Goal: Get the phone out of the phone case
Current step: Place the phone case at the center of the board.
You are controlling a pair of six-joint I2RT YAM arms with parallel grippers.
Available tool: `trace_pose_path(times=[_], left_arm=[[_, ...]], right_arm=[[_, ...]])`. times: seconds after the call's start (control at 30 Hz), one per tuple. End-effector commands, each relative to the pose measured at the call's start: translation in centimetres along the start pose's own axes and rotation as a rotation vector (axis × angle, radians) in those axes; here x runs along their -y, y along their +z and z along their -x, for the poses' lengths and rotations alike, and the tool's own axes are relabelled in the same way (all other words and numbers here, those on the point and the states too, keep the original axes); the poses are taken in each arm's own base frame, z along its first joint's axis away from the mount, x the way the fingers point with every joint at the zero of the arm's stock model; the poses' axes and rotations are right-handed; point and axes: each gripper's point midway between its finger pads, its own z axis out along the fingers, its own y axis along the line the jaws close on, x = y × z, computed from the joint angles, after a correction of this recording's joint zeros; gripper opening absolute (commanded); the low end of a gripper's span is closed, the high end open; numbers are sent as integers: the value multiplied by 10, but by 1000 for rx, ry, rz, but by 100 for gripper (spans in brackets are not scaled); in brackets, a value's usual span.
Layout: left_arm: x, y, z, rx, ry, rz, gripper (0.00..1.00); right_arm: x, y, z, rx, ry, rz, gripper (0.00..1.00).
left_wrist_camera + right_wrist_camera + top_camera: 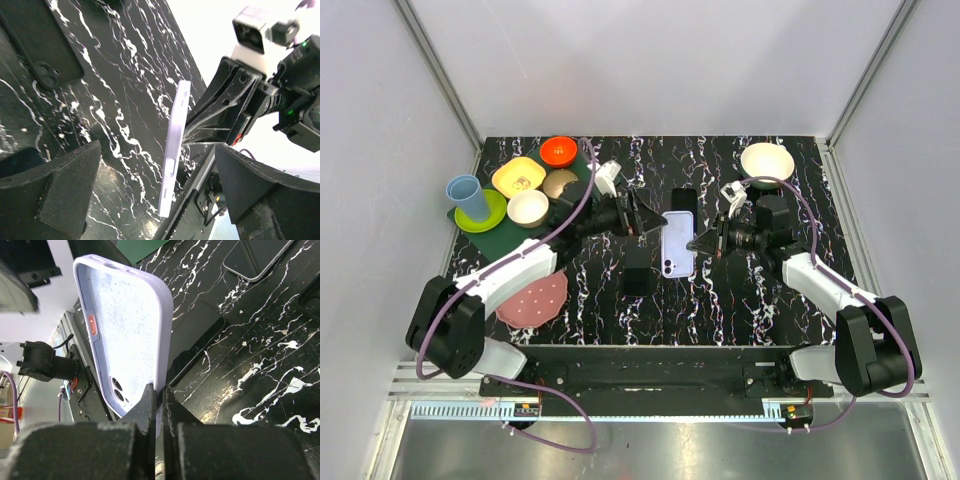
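Phone case [125, 325], lilac, looks empty. It hangs over the table's middle, long side running near to far, pinched on its right edge by my right gripper [160, 392]. My left gripper [157, 175], spread wide, sits just left of it. A phone [683, 200] lies flat behind.

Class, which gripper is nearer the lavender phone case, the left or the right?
Right. The right gripper is shut on the phone case, pinching its edge and holding it roughly level. The left gripper stands open at the case's opposite side, with a gap, not touching it.
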Motion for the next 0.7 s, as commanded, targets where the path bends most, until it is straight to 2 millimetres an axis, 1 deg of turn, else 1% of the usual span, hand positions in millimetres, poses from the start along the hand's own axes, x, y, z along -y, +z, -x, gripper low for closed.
trace_pose_path(times=[0.0, 0.07, 0.1, 0.13, 0.17, 0.2, 0.3, 0.37, 0.4, 0.53, 0.6, 0.63, 0.67], left_arm=[[11, -21, 44, 113, 105, -18, 99], [5, -29, 57, 138, 158, 14, 99], [-3, -36, 68, 164, 167, 42, 99], [-7, -43, 75, 182, 193, 61, 99], [-9, -48, 81, 197, 210, 72, 99], [-16, -56, 91, 225, 222, 97, 99], [-26, -71, 104, 254, 258, 145, 99], [-32, -77, 106, 250, 288, 178, 99], [-35, -82, 108, 255, 292, 193, 99], [-47, -98, 112, 276, 311, 272, 99], [-46, -105, 116, 291, 327, 289, 99], [-49, -108, 117, 298, 335, 307, 99], [-51, -110, 114, 290, 328, 320, 99]], right_arm=[[3, 0, 4, -10, -45, -27, 0], [11, -1, -5, -46, -32, -59, 0], [15, 0, -8, -58, -25, -73, 0], [23, -2, -16, -82, -11, -107, 0], [27, -1, -19, -90, -7, -122, 0], [34, -2, -28, -118, 19, -149, 0], [44, -2, -40, -154, 87, -179, 0], [47, -1, -43, -169, 109, -194, 0], [53, 0, -43, -169, 113, -220, 0], [64, 1, -50, -178, 161, -269, 0], [69, 1, -55, -188, 182, -288, 0], [70, 1, -56, -187, 199, -293, 0], [73, 1, -60, -190, 214, -303, 0]])
